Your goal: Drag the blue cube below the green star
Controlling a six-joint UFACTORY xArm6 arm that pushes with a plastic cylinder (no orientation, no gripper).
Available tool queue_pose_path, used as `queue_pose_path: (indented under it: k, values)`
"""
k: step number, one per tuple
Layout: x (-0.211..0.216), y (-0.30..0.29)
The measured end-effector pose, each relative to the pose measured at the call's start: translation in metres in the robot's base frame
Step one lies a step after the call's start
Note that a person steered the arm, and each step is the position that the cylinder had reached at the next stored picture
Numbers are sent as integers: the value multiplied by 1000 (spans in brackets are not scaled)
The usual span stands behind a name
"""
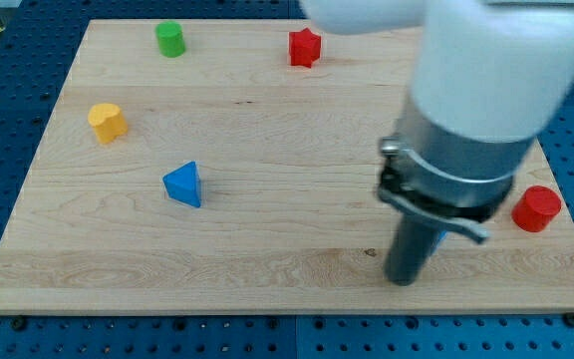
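Note:
My tip (404, 280) rests on the wooden board (267, 269) at the view's lower right, under the large white and grey arm (476, 110). A small sliver of blue (441, 237) shows just right of the rod, mostly hidden by the arm; its shape cannot be made out. No green star is in view; the arm hides much of the board's right side. A blue triangular block (183, 185) lies left of centre, far to the left of my tip.
A green cylinder (170, 39) stands at the top left and a red star (305, 47) at the top middle. A yellow block (108, 122) lies at the left. A red cylinder (537, 208) stands near the right edge, right of my tip.

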State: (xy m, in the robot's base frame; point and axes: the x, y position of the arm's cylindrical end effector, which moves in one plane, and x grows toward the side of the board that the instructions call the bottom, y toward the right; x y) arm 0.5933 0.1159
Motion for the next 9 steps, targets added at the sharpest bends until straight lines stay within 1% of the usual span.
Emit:
queue_pose_path:
  k: [1,2,3,4,5,6,7,9]
  values:
    - [-69,51]
    - [-134,72]
    - [-135,68]
    - [-128,34]
    - [-147,6]
    - [-174,27]
    - [-174,72]
    - [-174,81]
